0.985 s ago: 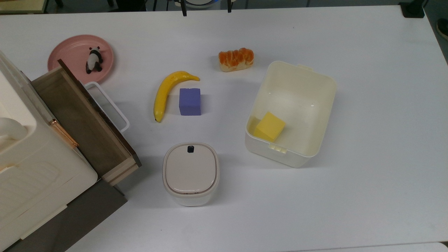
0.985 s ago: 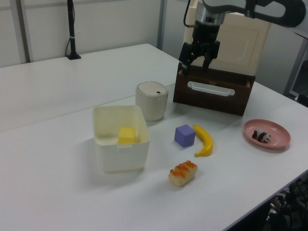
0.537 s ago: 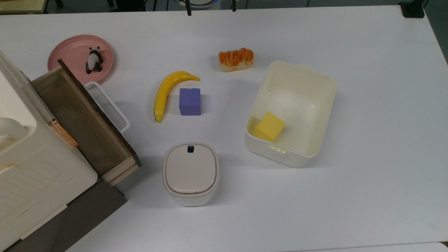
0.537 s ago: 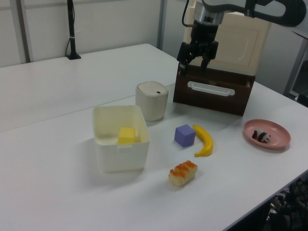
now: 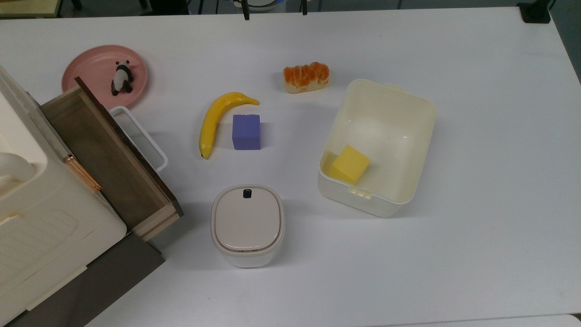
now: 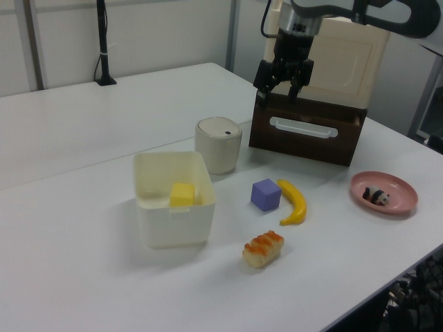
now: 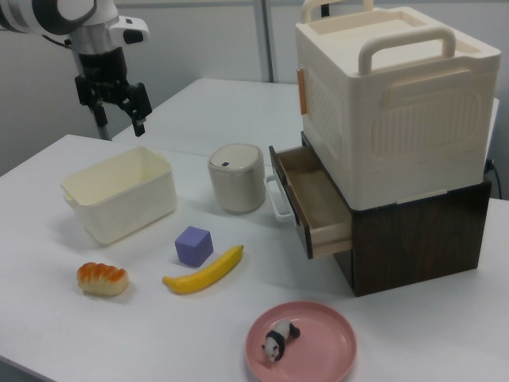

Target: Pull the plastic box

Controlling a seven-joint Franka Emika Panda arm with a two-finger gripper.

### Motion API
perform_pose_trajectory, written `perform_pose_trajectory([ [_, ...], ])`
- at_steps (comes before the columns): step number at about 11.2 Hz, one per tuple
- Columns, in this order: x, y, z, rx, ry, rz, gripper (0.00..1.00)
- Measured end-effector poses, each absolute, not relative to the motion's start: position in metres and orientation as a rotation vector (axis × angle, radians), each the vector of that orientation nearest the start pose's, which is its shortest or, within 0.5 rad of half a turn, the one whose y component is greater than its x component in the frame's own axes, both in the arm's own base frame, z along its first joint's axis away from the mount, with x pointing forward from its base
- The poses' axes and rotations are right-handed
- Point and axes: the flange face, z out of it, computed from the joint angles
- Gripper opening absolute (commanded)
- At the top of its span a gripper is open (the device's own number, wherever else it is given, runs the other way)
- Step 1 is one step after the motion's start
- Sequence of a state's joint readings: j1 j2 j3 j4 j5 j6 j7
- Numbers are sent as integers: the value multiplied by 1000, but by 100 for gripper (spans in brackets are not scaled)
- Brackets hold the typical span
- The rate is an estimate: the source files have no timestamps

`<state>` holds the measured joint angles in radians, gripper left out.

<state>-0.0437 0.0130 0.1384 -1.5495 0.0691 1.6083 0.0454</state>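
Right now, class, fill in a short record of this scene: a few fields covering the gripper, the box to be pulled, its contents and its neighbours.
gripper: gripper open, in the air, holding nothing
plastic box: plastic box lidless, upright on the white table, untouched
contents: one yellow block in a corner of the box
neighbours: lidded bin, purple cube, banana, bread loaf, all apart from the box
drawer: wooden drawer open
pink plate: pink plate holds a panda figure

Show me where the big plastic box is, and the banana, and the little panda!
plastic box point(image 5: 422, 136): top view, on its inner wall at the top view's right.
banana point(image 5: 212, 119): top view, on the middle of its curved body.
panda point(image 5: 121, 78): top view, on its body, lying on the pink plate point(image 5: 86, 68).
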Motion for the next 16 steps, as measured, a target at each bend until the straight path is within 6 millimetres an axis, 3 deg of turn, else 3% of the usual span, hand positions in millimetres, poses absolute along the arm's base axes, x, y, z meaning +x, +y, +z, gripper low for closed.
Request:
perform_pose_trajectory([
  [8, 567, 83, 635, -3046, -150, -185, 100],
  [11, 571, 105, 627, -3015, -500, -203, 100],
  [14, 582, 150, 611, -2958, -772, -289, 100],
  [16, 589, 169, 596, -2914, -976, -301, 100],
])
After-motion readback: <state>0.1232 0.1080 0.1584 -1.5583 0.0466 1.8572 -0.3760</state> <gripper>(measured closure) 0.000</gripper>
